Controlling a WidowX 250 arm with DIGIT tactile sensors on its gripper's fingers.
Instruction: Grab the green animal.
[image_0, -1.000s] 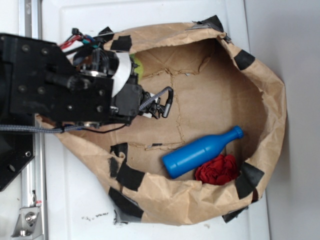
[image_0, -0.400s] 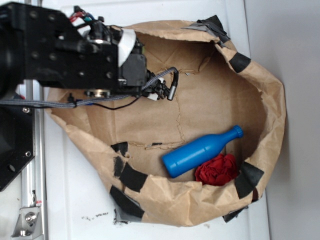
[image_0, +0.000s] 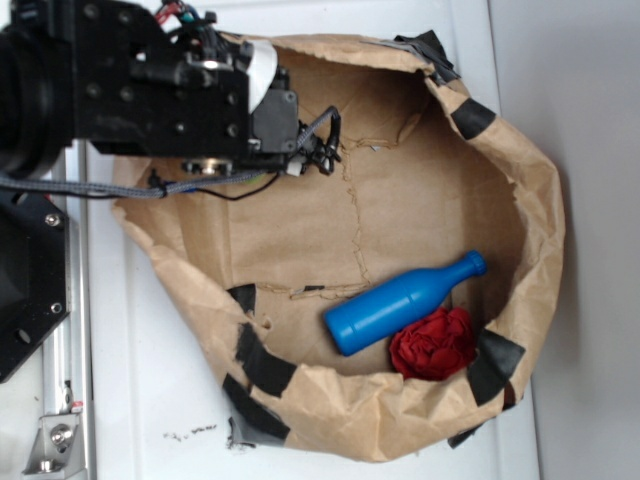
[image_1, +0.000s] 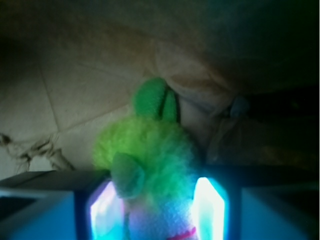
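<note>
gripper (image_1: 157, 212) jaws set apart, either side of fuzzy lime plush green animal (image_1: 150, 160) | lying on crumpled brown paper bag (image_0: 440, 210) | smooth blue bottle (image_0: 400, 302), red cloth lump (image_0: 432, 343) well apart

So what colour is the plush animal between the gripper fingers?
Lime green, fuzzy green animal; the wrist view shows it best.

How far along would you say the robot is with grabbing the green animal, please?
The approach looks done: in the wrist view the gripper straddles the green plush animal, one finger on each side. Closing is in hand; I cannot tell whether the fingers press it yet. Lifting it out of the paper bag remains. The blue bottle lies untouched.
</note>
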